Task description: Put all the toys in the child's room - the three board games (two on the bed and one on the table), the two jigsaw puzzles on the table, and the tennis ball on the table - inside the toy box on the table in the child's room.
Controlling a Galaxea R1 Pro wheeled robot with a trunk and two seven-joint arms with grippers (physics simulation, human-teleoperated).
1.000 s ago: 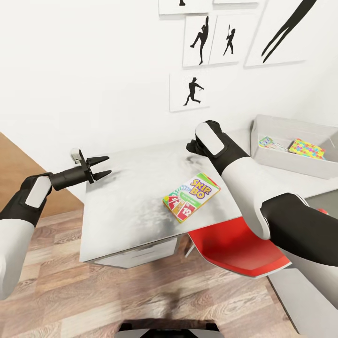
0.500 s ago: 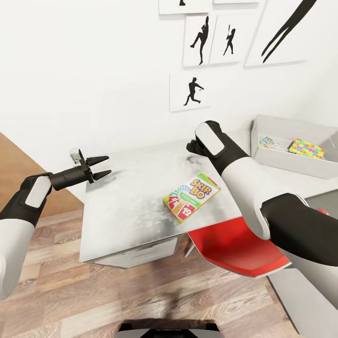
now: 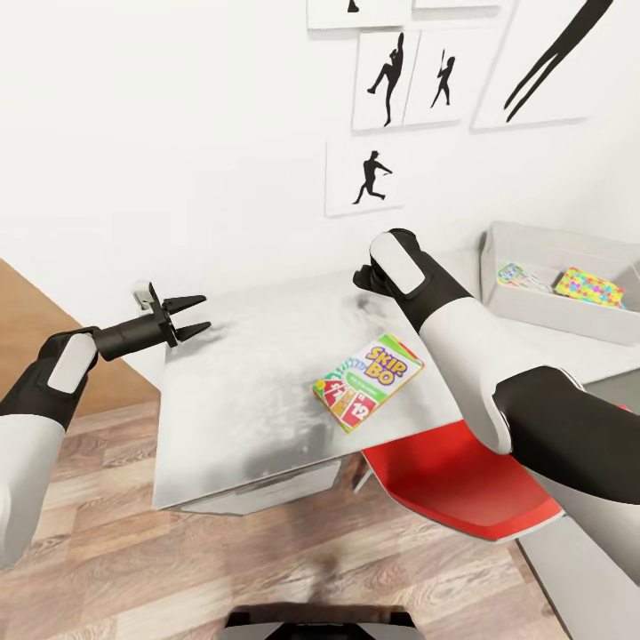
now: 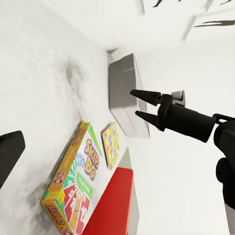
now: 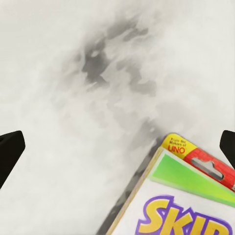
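The orange-green Skip-Bo board game (image 3: pixel 369 380) lies flat on the pale table (image 3: pixel 240 382), near its front edge. My right gripper (image 5: pixel 117 147) hangs open above the table just behind the game, its fingers (image 4: pixel 147 105) spread and empty. In the head view its wrist (image 3: pixel 396 262) hides the fingers. My left gripper (image 3: pixel 191 317) is open and empty over the table's left rear corner. The grey toy box (image 3: pixel 498 293) stands at the far right of the table. Inside it lie a multicolour jigsaw puzzle (image 3: pixel 588 287) and a pale printed flat piece (image 3: pixel 520 276). The bed and the tennis ball are out of view.
A red chair seat (image 3: pixel 444 480) sits under the table's front right edge, below my right arm. Wood-plank floor (image 3: pixel 178 551) lies in front of the table and to its left. A white wall with black silhouette pictures (image 3: pixel 373 178) stands right behind the table.
The whole picture has shifted a little, so the camera moved. Both arms hold the same pose, both grippers stay open, and the Skip-Bo game has not moved on the table.
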